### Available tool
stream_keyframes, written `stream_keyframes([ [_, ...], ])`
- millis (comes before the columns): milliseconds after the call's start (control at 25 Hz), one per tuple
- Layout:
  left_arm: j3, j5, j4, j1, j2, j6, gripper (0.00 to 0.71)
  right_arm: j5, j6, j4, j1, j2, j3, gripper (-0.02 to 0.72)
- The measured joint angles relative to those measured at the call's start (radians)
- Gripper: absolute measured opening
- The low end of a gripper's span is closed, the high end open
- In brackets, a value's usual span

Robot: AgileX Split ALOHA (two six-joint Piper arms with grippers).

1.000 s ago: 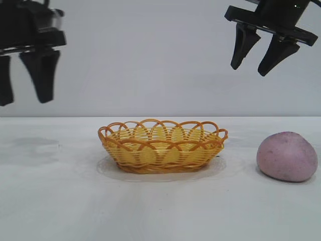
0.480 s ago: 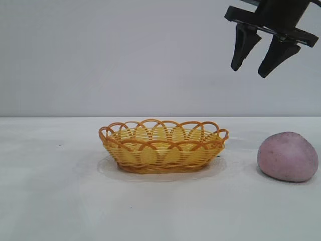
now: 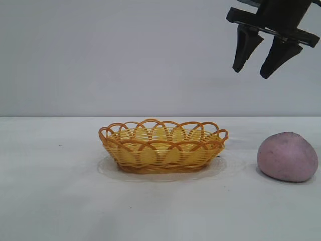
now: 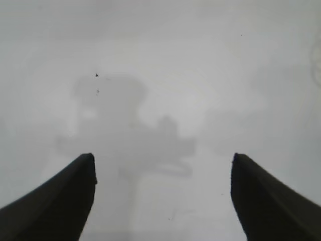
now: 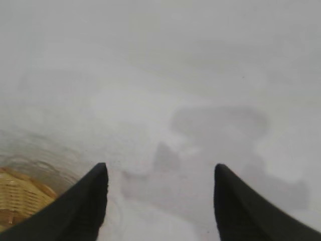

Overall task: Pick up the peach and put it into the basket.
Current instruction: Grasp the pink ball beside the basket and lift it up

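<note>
The peach (image 3: 287,156), a dull pinkish-mauve lump, rests on the white table at the right. The basket (image 3: 163,145), yellow weave with an orange-brown looped rim, stands empty in the middle; a piece of it shows in the right wrist view (image 5: 20,195). My right gripper (image 3: 251,74) hangs open and empty high above the table, up and a little left of the peach. In its wrist view (image 5: 160,170) the jaws stand wide apart over bare table. My left gripper is out of the exterior view; its wrist view (image 4: 163,160) shows it open and empty over bare table.
The white table (image 3: 50,191) runs across the whole view, with a plain grey wall behind. The arms' shadows fall on the tabletop under each gripper.
The left gripper, seen at the upper left a second ago, has gone out of the exterior view. The right gripper has barely shifted. The peach and basket have not moved.
</note>
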Motion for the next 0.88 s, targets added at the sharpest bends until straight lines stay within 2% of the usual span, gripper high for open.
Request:
stream_keyframes([
  [520, 0.280, 0.011, 0.000, 0.000, -1.014, -0.014, 0.530, 0.000, 0.000, 0.000, 0.000, 0.002, 0.000, 0.443],
  [600, 0.301, 0.034, 0.002, 0.000, -1.058, -0.014, 0.530, 0.000, 0.000, -0.004, 0.000, 0.002, -0.002, 0.443],
  [720, 0.336, 0.103, 0.000, 0.000, -1.034, -0.014, 0.530, 0.011, -0.007, -0.004, 0.000, 0.000, -0.002, 0.443],
  [880, 0.396, 0.111, 0.000, 0.000, -1.023, -0.014, 0.530, 0.023, -0.019, -0.008, 0.000, 0.000, -0.002, 0.443],
])
